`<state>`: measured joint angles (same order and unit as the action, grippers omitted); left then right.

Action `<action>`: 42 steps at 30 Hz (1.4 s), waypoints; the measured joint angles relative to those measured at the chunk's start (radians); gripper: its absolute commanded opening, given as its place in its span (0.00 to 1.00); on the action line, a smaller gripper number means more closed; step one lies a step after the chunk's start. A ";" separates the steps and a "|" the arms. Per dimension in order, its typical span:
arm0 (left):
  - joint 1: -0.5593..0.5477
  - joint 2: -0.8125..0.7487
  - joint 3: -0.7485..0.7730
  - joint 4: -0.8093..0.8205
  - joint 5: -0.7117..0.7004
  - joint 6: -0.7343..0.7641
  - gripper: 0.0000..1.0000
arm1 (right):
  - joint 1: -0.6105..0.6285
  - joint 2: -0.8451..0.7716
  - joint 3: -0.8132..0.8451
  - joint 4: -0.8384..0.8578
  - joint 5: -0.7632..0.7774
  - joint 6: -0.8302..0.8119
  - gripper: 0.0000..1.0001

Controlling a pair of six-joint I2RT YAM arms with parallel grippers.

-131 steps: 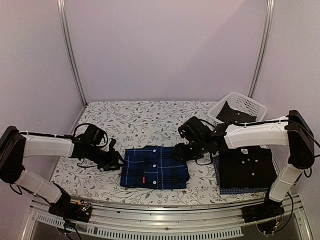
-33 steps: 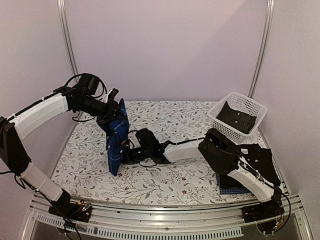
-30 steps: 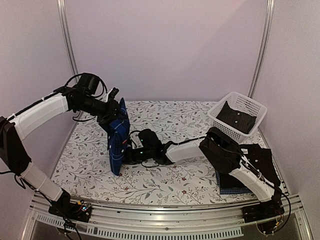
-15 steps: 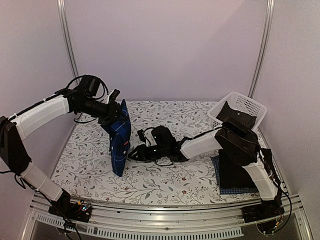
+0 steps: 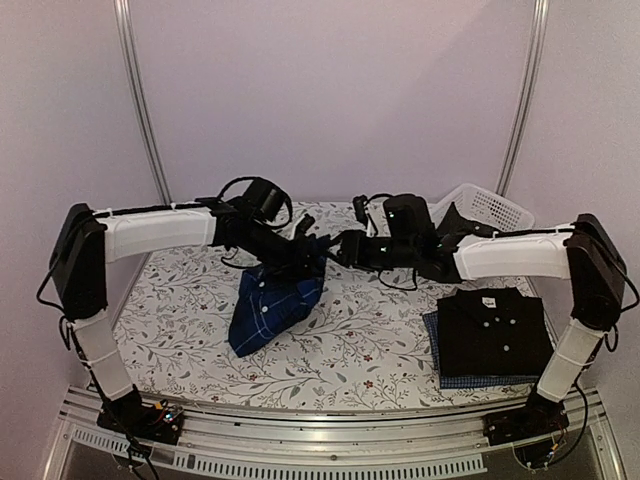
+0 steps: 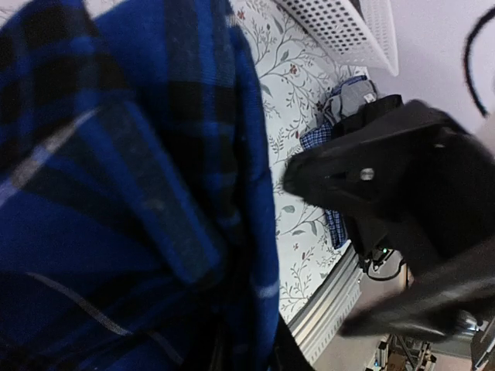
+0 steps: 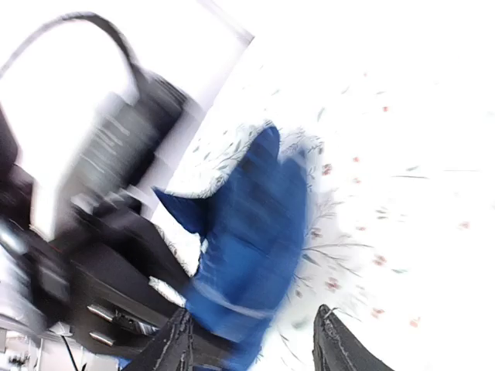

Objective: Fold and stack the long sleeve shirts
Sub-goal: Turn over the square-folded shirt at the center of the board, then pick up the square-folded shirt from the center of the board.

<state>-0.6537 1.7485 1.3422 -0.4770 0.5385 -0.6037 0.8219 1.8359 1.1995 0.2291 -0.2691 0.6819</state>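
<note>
plaid shirt (image 5: 272,308) is hanging bunched off the left tool (image 5: 312,256), well left of the basket (image 5: 500,205) and a bit nearer the arm bases, with its lower end apparently resting on the desk (image 5: 370,330). The left tool's tips are sitting buried in cloth in the wrist view, but the shirt is hanging from it, so I'm reading it as clamped on the top edge. The right tool (image 5: 342,248) is sitting just beside that same edge with its fingers (image 7: 179,340) spread apart, nothing pinched that I can make out (that view is blurred). The black shirt (image 5: 495,328) is lying folded on the blue check shirt (image 5: 447,380), just on the near side of the basket. My read: the step is getting the plaid folded flat on the desk, but it isn't holding a flat fold right now. Next move is calling for the right tool to close on a second corner so the cloth spreads out, then a flat re-lay before stacking. Looks: dark blue, black bands, thin white lines, creasing heavily, no collar but some buttons showing.
</note>
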 measured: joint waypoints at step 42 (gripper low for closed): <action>0.229 -0.169 -0.615 0.317 -0.020 -0.071 0.69 | -0.053 0.031 -0.152 -0.344 0.099 -0.095 0.73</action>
<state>-0.4244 1.5795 0.7277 -0.1596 0.5182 -0.6746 0.7692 1.8668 1.0477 -0.1150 -0.1703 0.5865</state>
